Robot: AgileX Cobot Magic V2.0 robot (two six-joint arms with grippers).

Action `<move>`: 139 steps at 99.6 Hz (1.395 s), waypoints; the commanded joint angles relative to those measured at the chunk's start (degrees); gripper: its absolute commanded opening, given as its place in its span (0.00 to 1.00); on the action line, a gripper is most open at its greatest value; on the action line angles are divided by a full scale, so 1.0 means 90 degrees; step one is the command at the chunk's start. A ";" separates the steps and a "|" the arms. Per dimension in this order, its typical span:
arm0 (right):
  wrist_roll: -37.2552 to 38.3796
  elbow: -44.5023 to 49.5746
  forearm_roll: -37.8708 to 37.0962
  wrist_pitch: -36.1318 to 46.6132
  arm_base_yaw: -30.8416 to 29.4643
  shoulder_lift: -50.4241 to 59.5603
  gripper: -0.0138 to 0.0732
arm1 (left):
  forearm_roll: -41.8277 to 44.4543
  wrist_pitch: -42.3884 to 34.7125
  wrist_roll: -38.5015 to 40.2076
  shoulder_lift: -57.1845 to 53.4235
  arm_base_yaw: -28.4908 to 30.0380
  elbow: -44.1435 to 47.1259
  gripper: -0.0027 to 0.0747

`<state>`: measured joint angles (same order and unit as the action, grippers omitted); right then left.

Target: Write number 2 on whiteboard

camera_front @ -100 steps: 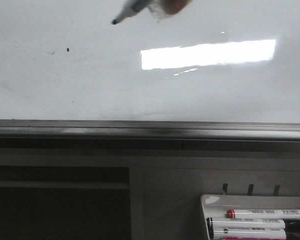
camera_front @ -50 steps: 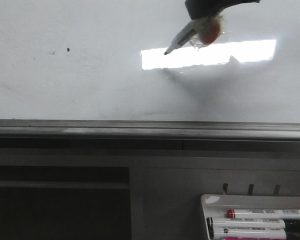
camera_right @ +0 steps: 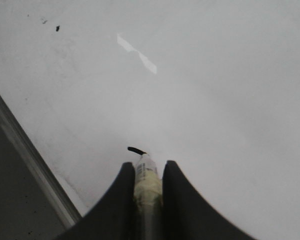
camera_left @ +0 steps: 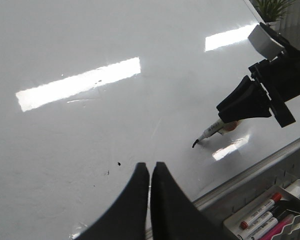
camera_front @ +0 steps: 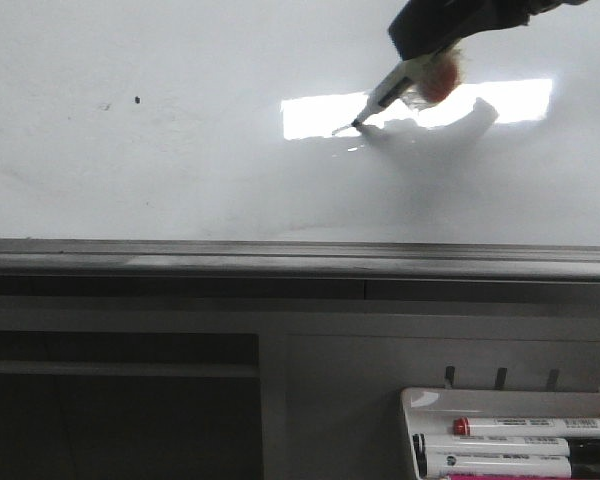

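Your right black gripper is clamped on a white whiteboard marker with a black tip, tape wrapped round its barrel. The tip touches the large glossy white whiteboard at the left end of the bright rectangular glare, roughly mid-board, well above the grey metal edge rail. A short black curved stroke, the start of the number 2, sits right at the tip; the left wrist view shows the same small hook. Your left black gripper hangs over the board near the rail with fingertips pressed together, holding nothing. Two small dark specks lie toward the board's left side. White marker tray below the rail at the right, with red-capped and black-capped markers lying in it.
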<state>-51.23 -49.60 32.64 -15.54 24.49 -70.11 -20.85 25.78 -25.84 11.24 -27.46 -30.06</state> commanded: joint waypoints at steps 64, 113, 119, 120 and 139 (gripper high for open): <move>0.0260 0.0445 -0.0012 -0.0914 -0.1179 0.0686 0.09 | -0.0131 -0.0437 0.0057 0.0075 0.0018 -0.0156 0.01; 0.0260 0.0445 0.0274 0.0068 -0.0028 -0.0036 0.09 | -0.0183 -0.0475 0.0057 0.0075 0.0018 -0.0156 0.01; 0.0260 0.0445 0.0274 -0.0015 -0.0124 -0.0006 0.09 | -0.0183 -0.0475 0.0057 0.0075 0.0018 -0.0156 0.01; 0.0260 0.0445 0.0274 -0.0049 -0.0154 0.0005 0.09 | -0.0183 -0.0475 0.0057 0.0075 0.0018 -0.0156 0.01; 0.0260 0.0532 0.0073 -0.0808 -0.0899 0.0365 0.09 | -0.0183 -0.0475 0.0057 0.0075 0.0018 -0.0156 0.01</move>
<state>-48.44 -44.30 36.21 -25.61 20.71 -69.17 -21.16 25.78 -25.84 11.24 -27.46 -30.06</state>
